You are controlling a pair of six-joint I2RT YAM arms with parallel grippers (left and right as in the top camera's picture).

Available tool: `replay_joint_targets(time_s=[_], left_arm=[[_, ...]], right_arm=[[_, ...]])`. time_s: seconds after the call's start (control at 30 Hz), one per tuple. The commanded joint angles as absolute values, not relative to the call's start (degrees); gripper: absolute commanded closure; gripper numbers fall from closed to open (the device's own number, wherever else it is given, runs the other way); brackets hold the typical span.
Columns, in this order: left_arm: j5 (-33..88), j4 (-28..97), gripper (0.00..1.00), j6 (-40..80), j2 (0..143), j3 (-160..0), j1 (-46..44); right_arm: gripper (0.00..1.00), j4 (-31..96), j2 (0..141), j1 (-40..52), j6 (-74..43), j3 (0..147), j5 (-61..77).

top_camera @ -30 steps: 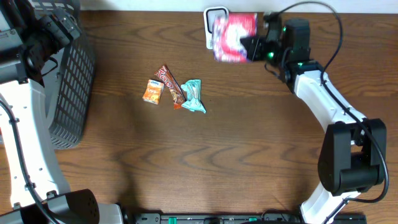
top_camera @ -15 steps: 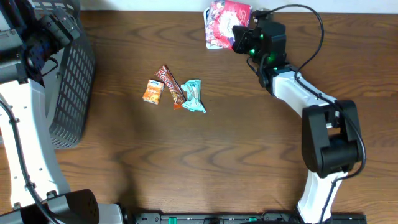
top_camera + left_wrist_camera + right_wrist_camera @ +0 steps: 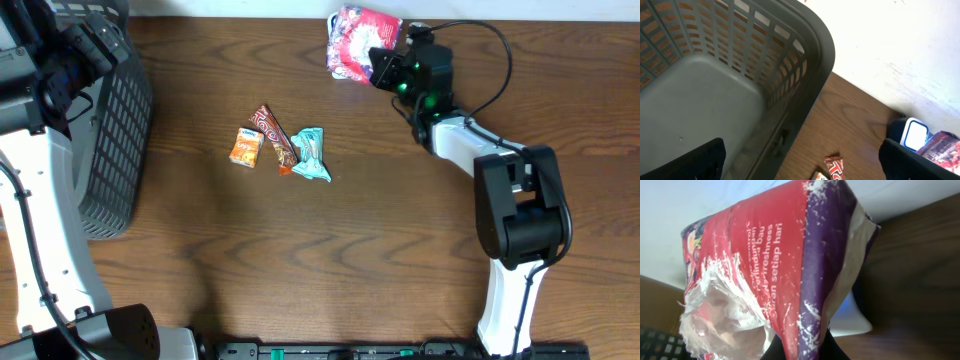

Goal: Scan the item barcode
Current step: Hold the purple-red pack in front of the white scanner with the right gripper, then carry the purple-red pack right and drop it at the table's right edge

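My right gripper (image 3: 386,63) is shut on one edge of a red, purple and white packet (image 3: 354,40) at the back middle of the table. In the right wrist view the packet (image 3: 790,255) fills the frame, pinched between the dark fingers at the bottom edge, my right gripper (image 3: 797,349). A white scanner with a blue face (image 3: 852,320) lies right behind the packet; from overhead the packet covers it. No barcode shows. My left gripper (image 3: 800,165) hangs open above the grey basket (image 3: 715,100), with nothing between its fingers.
The dark basket (image 3: 115,150) stands at the left edge. An orange packet (image 3: 245,147), a brown bar (image 3: 273,137) and a teal packet (image 3: 312,155) lie together left of centre. The left wrist view also catches the scanner (image 3: 916,134) beside the held packet (image 3: 942,145).
My right gripper has carried the packet left and towards the back edge, so the packet now lies over the scanner. The left arm has not moved.
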State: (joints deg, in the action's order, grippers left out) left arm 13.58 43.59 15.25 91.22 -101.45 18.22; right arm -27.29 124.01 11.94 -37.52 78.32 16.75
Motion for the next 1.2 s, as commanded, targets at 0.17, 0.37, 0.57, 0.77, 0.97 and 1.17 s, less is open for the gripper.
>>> replay_joint_targets(time_s=[0.17, 0.37, 0.57, 0.77, 0.97, 1.17], left_arm=[[13.6, 43.7, 0.02, 15.7, 90.7, -101.9, 18.3], [13.6, 43.7, 0.02, 15.7, 90.7, -101.9, 18.3], [13.6, 43.7, 0.02, 15.7, 90.7, -101.9, 18.3], [13.6, 43.7, 0.02, 15.7, 90.7, -101.9, 18.3], [13.6, 43.7, 0.02, 15.7, 90.7, -101.9, 18.3], [13.6, 43.7, 0.02, 15.7, 90.7, -101.9, 18.3]], right_arm=[[0.99, -14.4, 115.8, -3.0, -36.4, 84.4, 15.8], [0.99, -0.5, 113.9, -16.4, -41.5, 84.6, 10.5], [0.99, 14.4, 114.2, -27.2, -41.5, 84.5, 0.5], [0.44, 17.5, 116.6, -33.3, -34.5, 84.5, -4.3], [0.22, 14.7, 116.7, -35.9, -27.3, 85.9, 14.2], [0.17, 13.9, 115.7, -32.8, -27.1, 92.7, 37.2]])
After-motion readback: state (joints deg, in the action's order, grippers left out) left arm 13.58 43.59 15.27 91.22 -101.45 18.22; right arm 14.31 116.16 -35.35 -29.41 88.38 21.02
